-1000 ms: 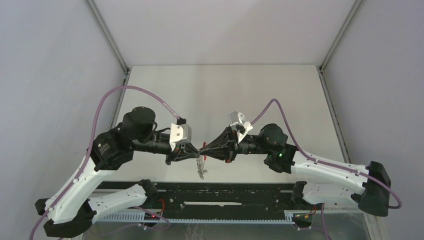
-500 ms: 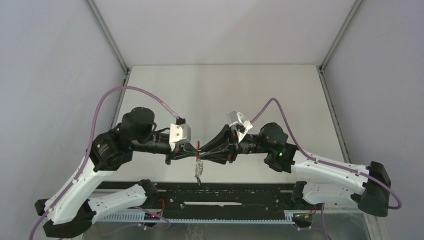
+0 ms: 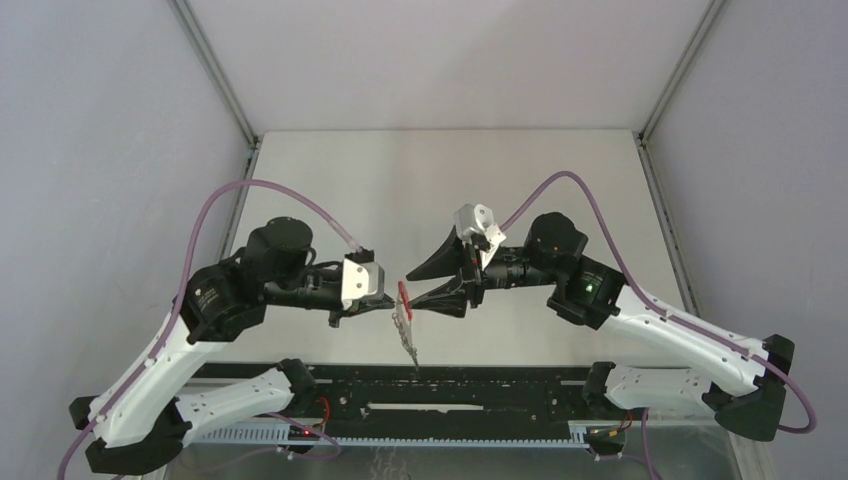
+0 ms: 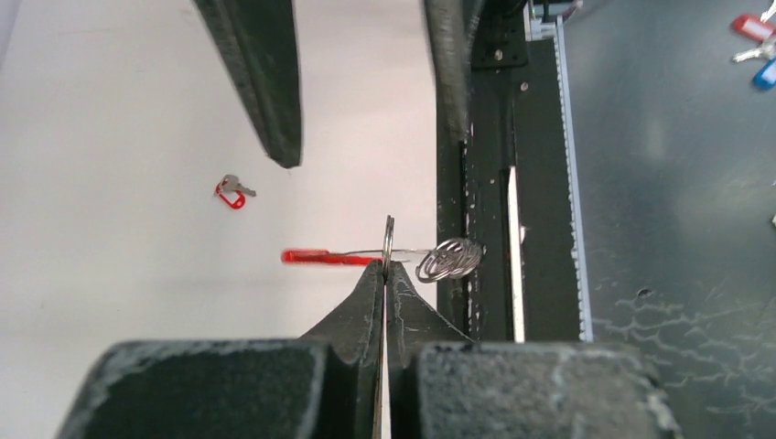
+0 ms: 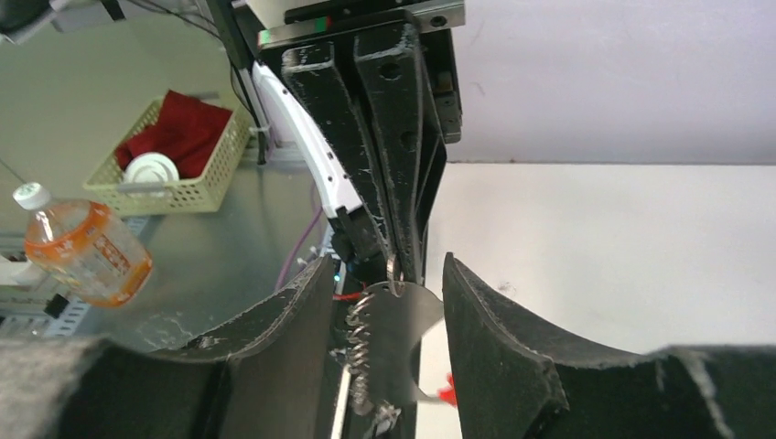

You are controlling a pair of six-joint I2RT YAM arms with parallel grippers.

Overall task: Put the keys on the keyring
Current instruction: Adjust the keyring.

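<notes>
The right gripper (image 3: 412,287) has spread its jaws and let go, so the left gripper (image 3: 392,304) alone pinches the keyring (image 4: 388,240), with the keys (image 3: 405,337) apparently hanging on it.

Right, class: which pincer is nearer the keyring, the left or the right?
Left. The left pincer is shut on the keyring, pinching it at its tips; the right pincer is open, its jaws spread either side, not gripping.
</notes>
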